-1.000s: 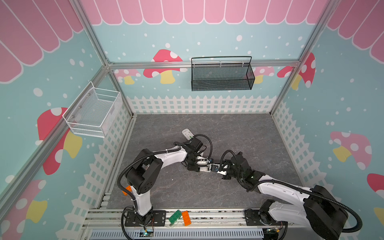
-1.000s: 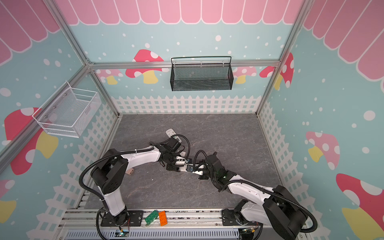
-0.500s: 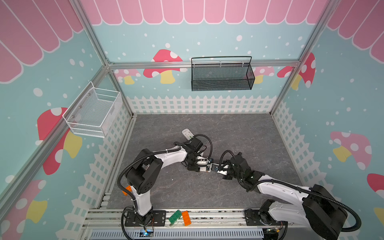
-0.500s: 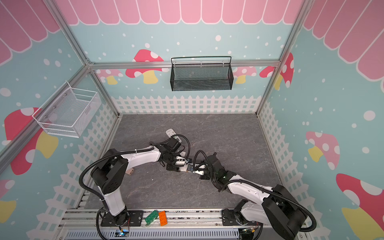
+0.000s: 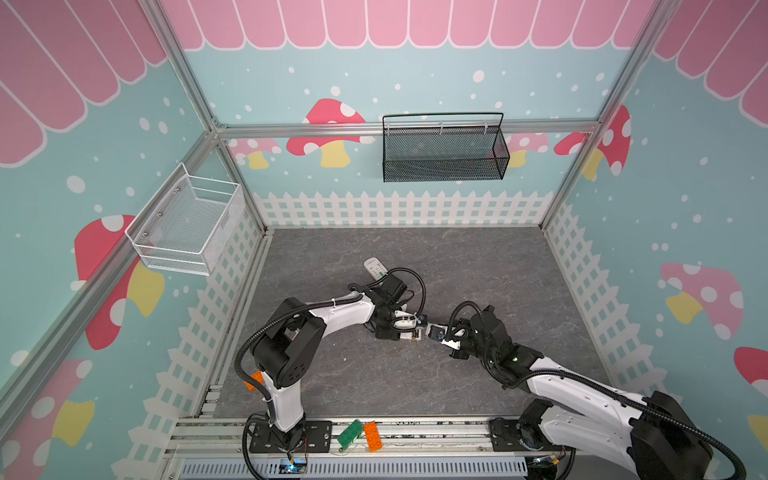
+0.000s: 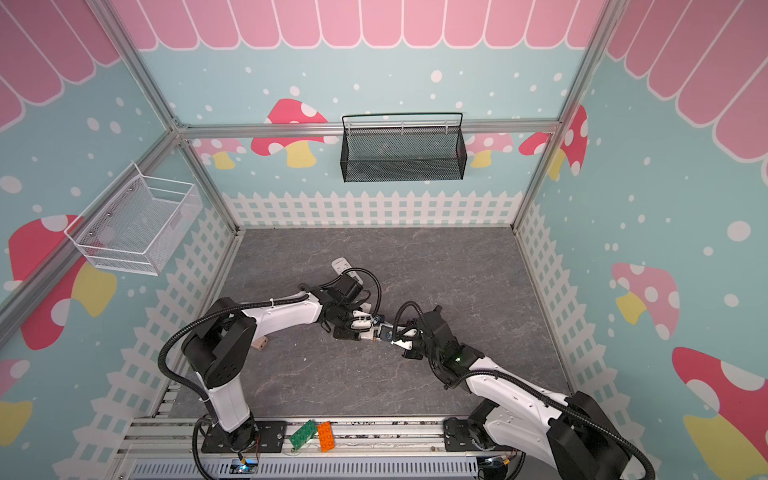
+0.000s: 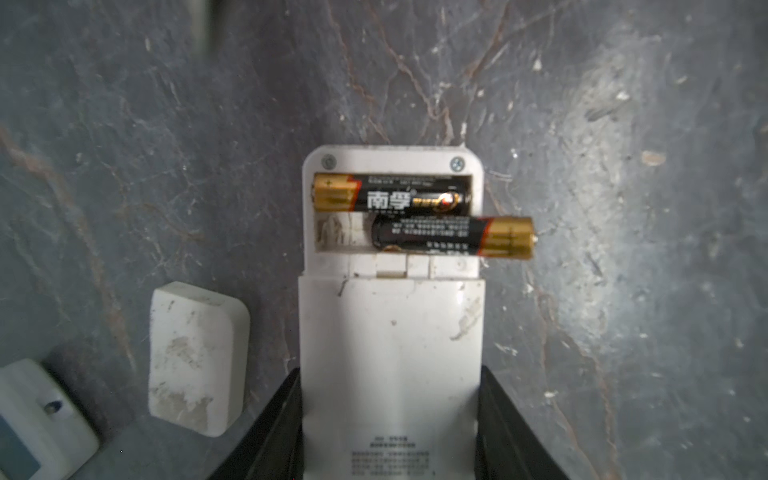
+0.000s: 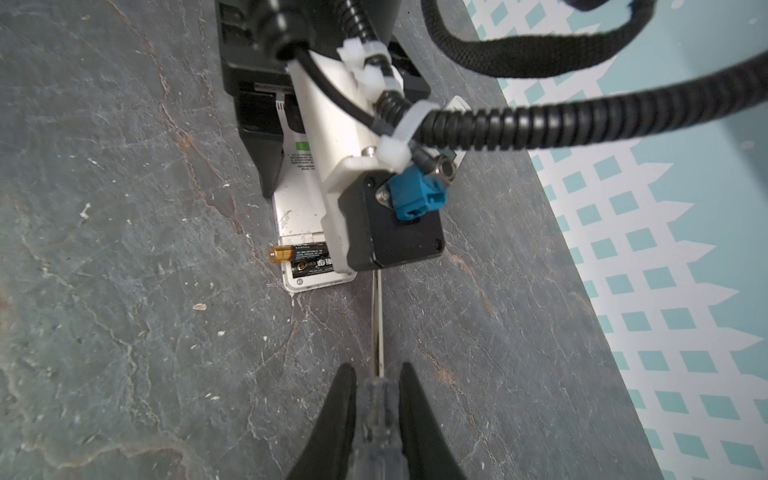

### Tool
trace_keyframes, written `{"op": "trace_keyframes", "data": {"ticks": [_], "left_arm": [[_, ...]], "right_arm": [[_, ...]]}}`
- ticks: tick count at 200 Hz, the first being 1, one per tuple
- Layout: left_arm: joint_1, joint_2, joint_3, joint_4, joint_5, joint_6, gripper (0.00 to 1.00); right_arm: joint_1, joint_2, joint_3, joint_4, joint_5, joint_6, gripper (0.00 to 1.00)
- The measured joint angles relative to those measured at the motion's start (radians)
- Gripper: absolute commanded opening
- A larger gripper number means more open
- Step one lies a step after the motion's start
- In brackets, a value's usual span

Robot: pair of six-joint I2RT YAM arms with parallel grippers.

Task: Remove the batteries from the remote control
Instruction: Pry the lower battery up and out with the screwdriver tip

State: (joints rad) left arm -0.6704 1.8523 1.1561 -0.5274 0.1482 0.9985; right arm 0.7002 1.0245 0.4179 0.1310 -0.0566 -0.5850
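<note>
One remote control (image 7: 390,332) is clamped between the jaws of the left gripper (image 7: 390,399); two batteries (image 7: 399,199) are counted in its open compartment, one seated, one sticking partly past the side. One screwdriver (image 8: 377,324) is pinched by the closed right gripper (image 8: 378,390), shaft pointed toward the remote; one loose cover (image 7: 197,357) is seen beside it.

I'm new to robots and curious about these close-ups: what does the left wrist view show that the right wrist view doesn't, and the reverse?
Left wrist only: a loose white piece, probably the battery cover, lying beside the remote. Right wrist only: the screwdriver clamped in the right gripper, and the fence-patterned wall. Both: the remote held by the left gripper, with one battery sticking out sideways past its edge.
</note>
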Motion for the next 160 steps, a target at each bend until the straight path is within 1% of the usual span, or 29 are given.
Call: {"op": "trace_keyframes", "data": {"ticks": [33,59,98,132,160], "left_arm": [[-0.007,-0.01,-0.028,0.098,-0.06,0.001,0.12],[-0.015,-0.031,-0.084,0.215,-0.12,0.014,0.12],[-0.039,-0.047,-0.156,0.385,-0.211,0.069,0.11],[-0.056,-0.047,-0.198,0.494,-0.268,0.103,0.11],[-0.059,-0.047,-0.216,0.54,-0.291,0.118,0.11]], "right_arm": [[0.0,-0.025,-0.027,-0.014,0.0,0.018,0.0],[0.0,-0.02,-0.034,-0.02,-0.005,0.024,0.0],[0.0,-0.012,-0.034,-0.019,-0.02,0.037,0.0],[0.0,-0.012,-0.034,-0.019,-0.024,0.04,0.0],[0.0,-0.011,-0.034,-0.019,-0.024,0.041,0.0]]}}
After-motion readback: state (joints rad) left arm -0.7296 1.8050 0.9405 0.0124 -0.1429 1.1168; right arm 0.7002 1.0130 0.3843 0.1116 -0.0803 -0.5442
